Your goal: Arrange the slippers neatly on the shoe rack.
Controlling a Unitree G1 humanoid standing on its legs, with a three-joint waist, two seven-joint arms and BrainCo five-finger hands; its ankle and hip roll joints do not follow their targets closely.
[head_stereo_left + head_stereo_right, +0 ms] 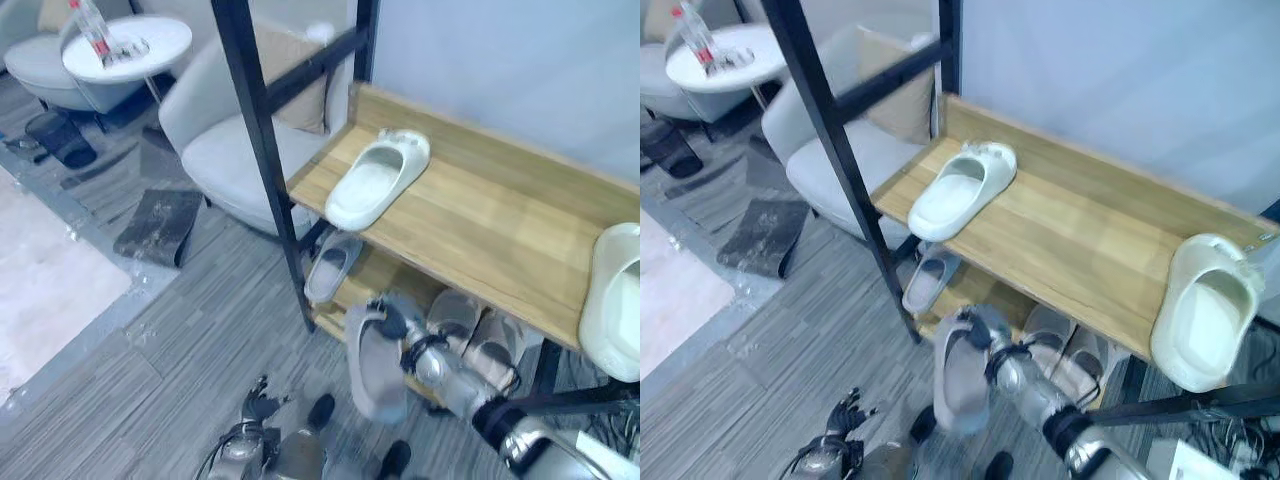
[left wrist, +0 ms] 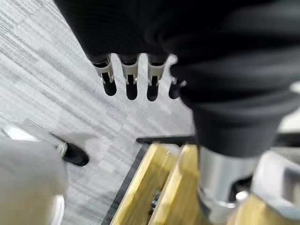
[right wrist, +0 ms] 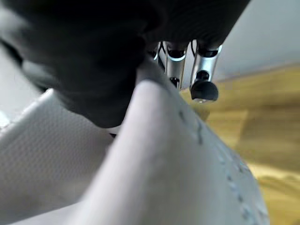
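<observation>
two white clog slippers (image 1: pixel 375 180) already on wooden shoe rack (image 1: pixel 480 235). right hand (image 1: pixel 395 325) clamped on grey slipper (image 1: pixel 375 370), mid-carry; left hand (image 2: pixel 131 77) slack. next, probably set beside grey pair (image 1: pixel 480 335) below.

Home-like living room or lounge corner: wooden shoe rack (image 1: pixel 480 215) with black frame holding slippers (image 1: pixel 376 178), pale upholstered armchair (image 1: pixel 235 150) with cushion (image 1: pixel 300 80), round white side table (image 1: pixel 130 45), grey carpet floor (image 1: pixel 150 370).
</observation>
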